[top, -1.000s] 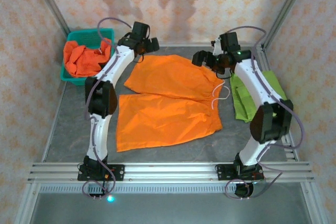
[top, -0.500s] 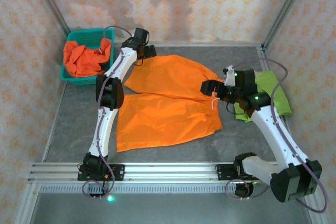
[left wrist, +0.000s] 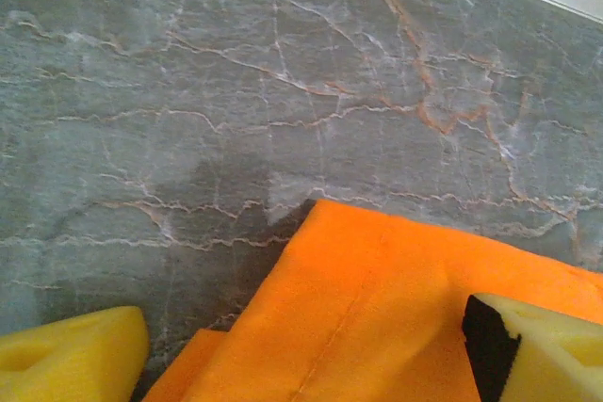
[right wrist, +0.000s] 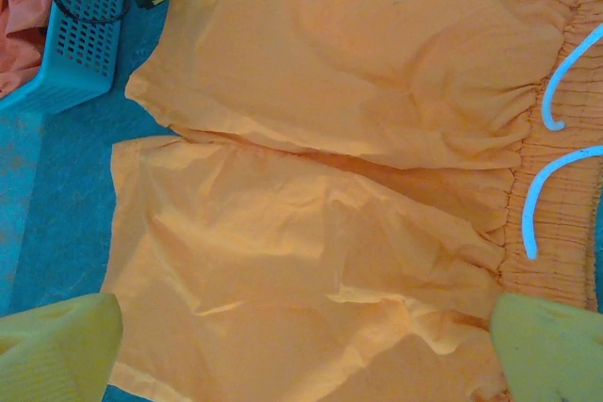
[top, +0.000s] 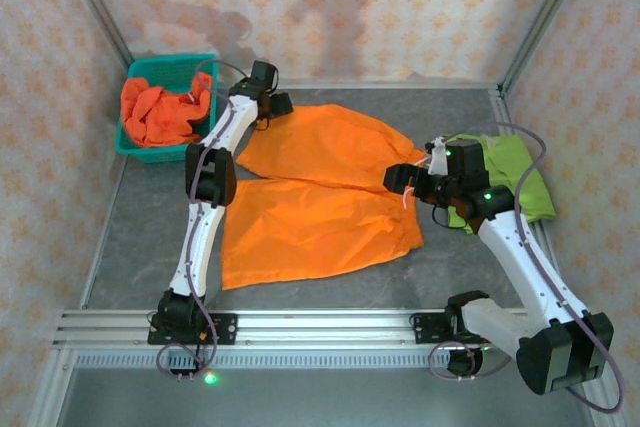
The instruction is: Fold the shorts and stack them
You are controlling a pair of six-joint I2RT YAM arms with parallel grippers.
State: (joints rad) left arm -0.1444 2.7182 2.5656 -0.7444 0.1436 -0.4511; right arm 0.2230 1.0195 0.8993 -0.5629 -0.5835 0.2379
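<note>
You have 1 pair of orange shorts [top: 320, 197] spread flat on the table [top: 140, 227], waistband toward the right and both legs reaching left. The left gripper [top: 272, 105] is at the far leg's hem corner. In its wrist view the jaws stand apart, with the orange corner lying on the grey marbled surface between the 2 yellow pads [left wrist: 66, 350]. You cannot tell whether they touch the cloth.

The right gripper [top: 405, 179] hovers over the waistband, just beside the white drawstrings [right wrist: 556, 167]. Its jaws are spread wide, with nothing between them but the fabric below.

The lime green shorts [top: 512, 177] lie at the table's right edge, partly behind the right arm. More orange shorts [top: 155, 115] are heaped in the teal basket [top: 165, 65] at the far left corner.
</note>
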